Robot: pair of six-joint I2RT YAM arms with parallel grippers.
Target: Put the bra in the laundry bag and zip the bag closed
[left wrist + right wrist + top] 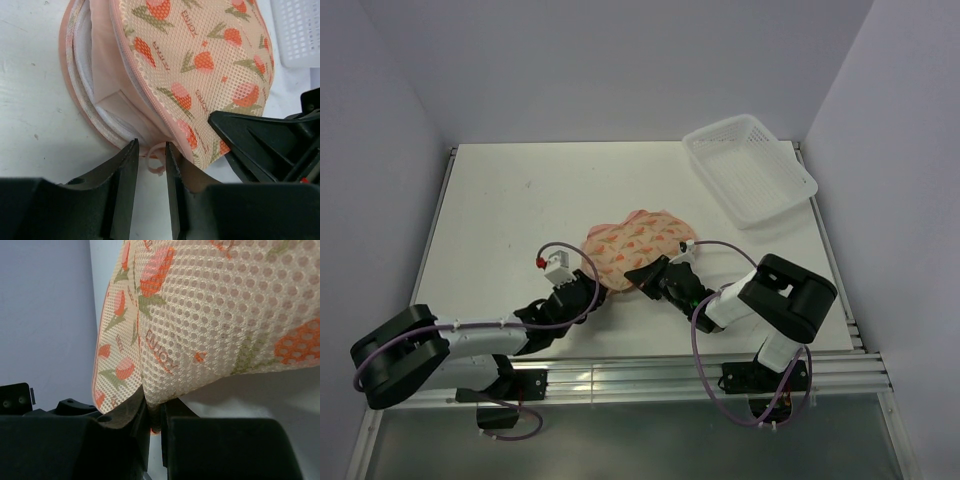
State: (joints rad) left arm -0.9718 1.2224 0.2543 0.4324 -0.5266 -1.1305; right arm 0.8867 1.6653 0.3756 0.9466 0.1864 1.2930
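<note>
The laundry bag (640, 243) is lying flat on the white table (510, 200), a rounded two-lobed pouch of honeycomb mesh, cream with orange-pink flowers, green leaves and small lettering. Its near-left side is gaping open. A pink zipper edge (131, 75) is curving along the raised upper flap, and whitish mesh lining (81, 60) is showing in layers around the lower rim. Inside that opening the bra (106, 60) is sitting as a smooth, plain peach fabric. Only this strip of it is showing, with the rest lying under the printed flap.

The left gripper (150, 152) is hovering at the bag's near edge, its two black fingers standing narrowly apart. A thin pink loop (155, 162) is lying in the gap between them, and they are not pressing on it.

The right gripper (154, 415) is reaching in at the bag's near-right edge with its fingers pressed together, pinching a fold of the mesh flap and lifting it. The fold is covering the fingertips, so the pinched spot is hard to make out.

A white plastic lattice basket (750, 168) is sitting well beyond the bag to the far right, tilted diagonally. In the left wrist view only its corner is showing.
</note>
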